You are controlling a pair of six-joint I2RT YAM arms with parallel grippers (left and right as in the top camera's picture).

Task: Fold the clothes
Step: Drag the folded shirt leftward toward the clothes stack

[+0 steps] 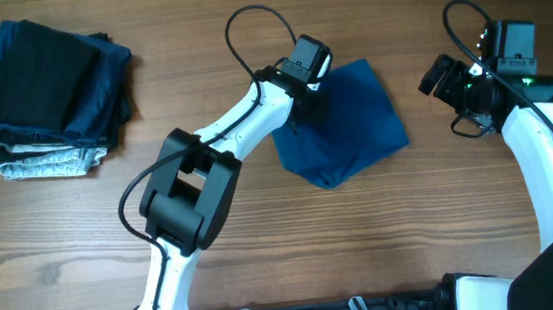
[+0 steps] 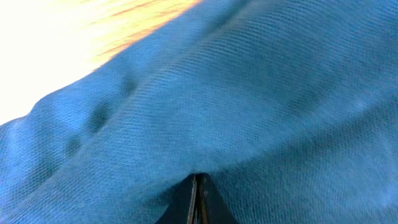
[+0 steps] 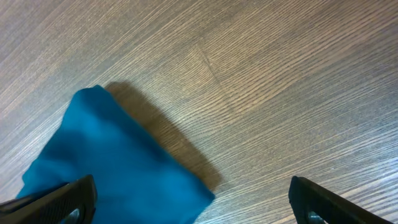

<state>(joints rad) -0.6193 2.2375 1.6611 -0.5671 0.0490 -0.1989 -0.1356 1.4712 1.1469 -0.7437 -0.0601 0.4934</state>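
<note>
**Left gripper on the shirt; right gripper apart at its 3 o'clock**
The folded blue shirt lies mid-table. The left gripper, nearer, is clenched with its tips against the cloth at the shirt's 10 o'clock edge. Whether it pinches fabric is unclear. The right gripper hangs spread wide and empty.

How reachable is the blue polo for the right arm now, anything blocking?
Probably yes. The right end effector sits open beside the polo, only bare table between them. The left end effector is shut on its far side, out of the way.
</note>
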